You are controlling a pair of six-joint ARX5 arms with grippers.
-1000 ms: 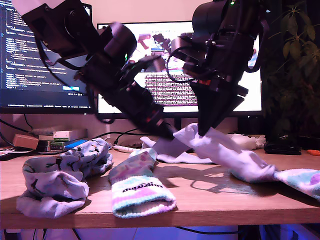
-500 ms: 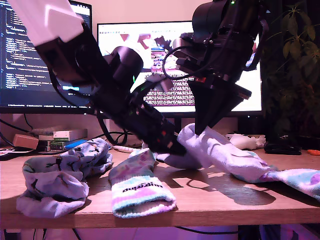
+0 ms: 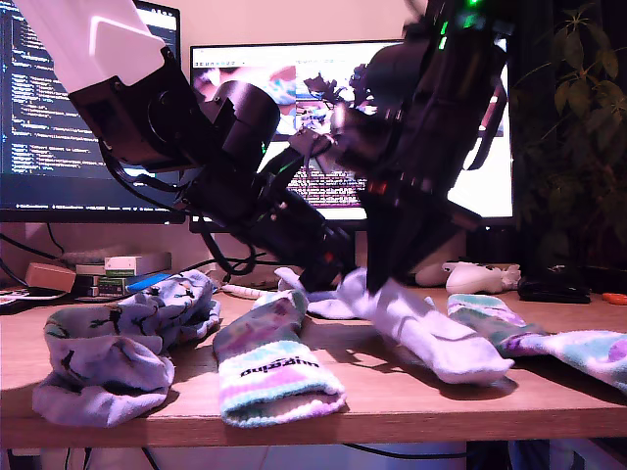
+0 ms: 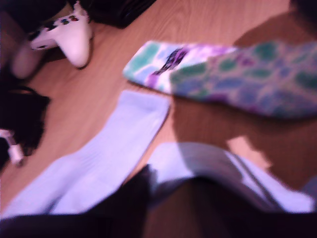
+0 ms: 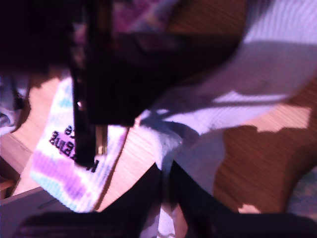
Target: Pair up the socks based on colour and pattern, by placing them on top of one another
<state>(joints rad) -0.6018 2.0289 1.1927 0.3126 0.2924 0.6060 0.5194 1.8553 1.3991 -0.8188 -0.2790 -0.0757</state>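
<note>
Exterior view: blue pair (image 3: 118,338) stacked, my second gripper (image 5: 166,171) clamps one white sock (image 3: 431,333) beside the other white sock (image 3: 323,305), tie-dye socks (image 3: 269,367) still apart; my first gripper's (image 4: 148,186) jaw state I can't tell.

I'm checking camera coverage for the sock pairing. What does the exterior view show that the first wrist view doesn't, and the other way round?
Only the exterior view shows the pale blue patterned socks bunched at its left, the lettered tie-dye sock near the front edge, the monitors behind, and both arms.

Only the first wrist view shows the two white socks apart, one lying flat, and one at my first gripper's jaws, whose state is unclear.

Both share the white game controller, the other tie-dye sock and the wooden table.
</note>
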